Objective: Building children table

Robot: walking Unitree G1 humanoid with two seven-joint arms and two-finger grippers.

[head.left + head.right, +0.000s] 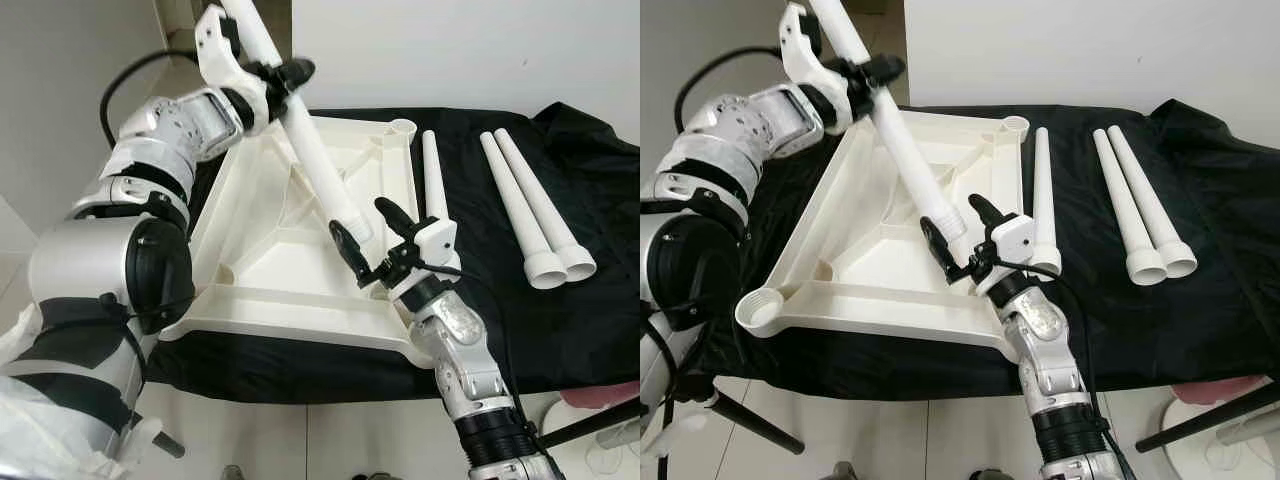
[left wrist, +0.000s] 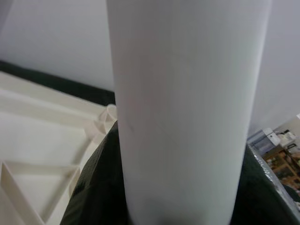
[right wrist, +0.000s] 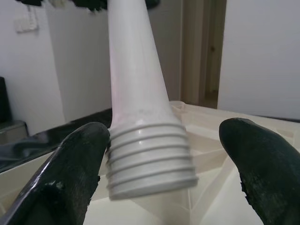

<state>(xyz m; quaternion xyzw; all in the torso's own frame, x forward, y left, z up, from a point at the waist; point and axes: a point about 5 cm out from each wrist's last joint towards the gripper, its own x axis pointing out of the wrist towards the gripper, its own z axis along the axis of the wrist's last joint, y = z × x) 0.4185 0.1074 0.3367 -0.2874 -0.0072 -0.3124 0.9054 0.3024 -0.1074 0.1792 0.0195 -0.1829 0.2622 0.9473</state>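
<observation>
Above the upturned white tabletop (image 1: 260, 250), the left claw (image 1: 275, 80) grips a white leg (image 1: 315, 150); the right claw (image 1: 372, 235) is open around its threaded end (image 3: 150, 159).

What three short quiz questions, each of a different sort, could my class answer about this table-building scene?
1. True or false: the left end effector holds the white leg by its narrow upper part.
2. How many loose legs lie on the black cloth? A two, B three, C five.
3. Fill in: the held leg's threaded end sits between the fingers of the ___ end effector.

Key
1. True.
2. B; one lies beside the upturned tabletop, two further to the right.
3. Right; its fingers are spread, and the left finger sits close against the thread.
</observation>
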